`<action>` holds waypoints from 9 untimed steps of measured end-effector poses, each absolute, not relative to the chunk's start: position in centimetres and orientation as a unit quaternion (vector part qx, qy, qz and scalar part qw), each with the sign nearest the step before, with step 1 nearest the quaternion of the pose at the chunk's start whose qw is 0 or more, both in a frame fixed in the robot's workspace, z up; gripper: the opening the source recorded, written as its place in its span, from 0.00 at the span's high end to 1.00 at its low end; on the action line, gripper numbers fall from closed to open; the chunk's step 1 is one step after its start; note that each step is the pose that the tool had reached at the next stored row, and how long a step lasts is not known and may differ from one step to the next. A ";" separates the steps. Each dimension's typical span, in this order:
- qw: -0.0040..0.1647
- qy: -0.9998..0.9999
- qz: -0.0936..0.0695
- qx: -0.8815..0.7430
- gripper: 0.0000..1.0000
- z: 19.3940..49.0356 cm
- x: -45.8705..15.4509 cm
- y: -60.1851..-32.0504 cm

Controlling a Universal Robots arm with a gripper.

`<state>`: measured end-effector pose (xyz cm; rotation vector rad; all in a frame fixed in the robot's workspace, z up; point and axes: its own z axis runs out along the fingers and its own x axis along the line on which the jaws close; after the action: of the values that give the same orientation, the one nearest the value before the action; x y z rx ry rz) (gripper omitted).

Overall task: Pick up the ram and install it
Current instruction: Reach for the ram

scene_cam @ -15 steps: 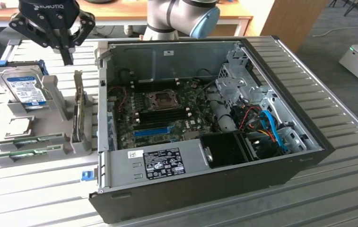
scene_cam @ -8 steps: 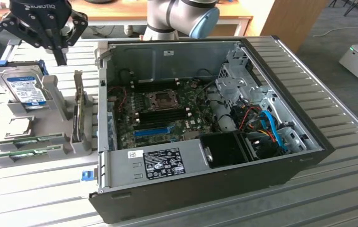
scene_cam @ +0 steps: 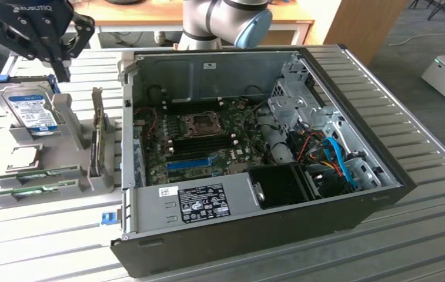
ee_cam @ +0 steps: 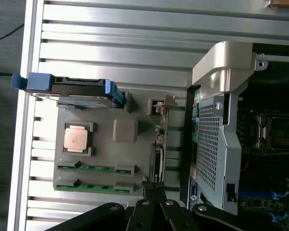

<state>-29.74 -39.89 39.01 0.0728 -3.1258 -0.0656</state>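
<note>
- The gripper point(scene_cam: 59, 71) is being held high above the far end of the grey parts tray point(scene_cam: 100, 179), over the hard drive point(scene_cam: 34, 111). Its fingers are being pressed fully together, and nothing is being gripped between them.
- The ram point(scene_cam: 38, 174) is being offered as a green stick resting on edge in a groove at the tray's near end. A second stick point(scene_cam: 32, 191) is lying parallel just beside it.
- The sticks are probably being stood on edge so that a long upper edge is being exposed for pinching from above.
- Both sticks are lying well apart from the gripper and are not being touched.
- The computer case point(scene_cam: 246, 241) is being laid on its side, panel off, at the exterior view's right of the tray. This is presumably so that the motherboard point(scene_cam: 230, 132) and its slots are being faced upward for a straight downward insertion.
</note>
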 end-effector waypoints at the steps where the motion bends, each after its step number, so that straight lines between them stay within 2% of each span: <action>1: 0.007 -0.999 -0.021 0.023 0.90 39.0 -30.0 -39.9; 9: 0.007 -0.999 -0.021 0.023 0.90 39.0 -31.9 -39.9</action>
<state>-31.88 -39.89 38.96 0.0728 -3.1258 -0.0656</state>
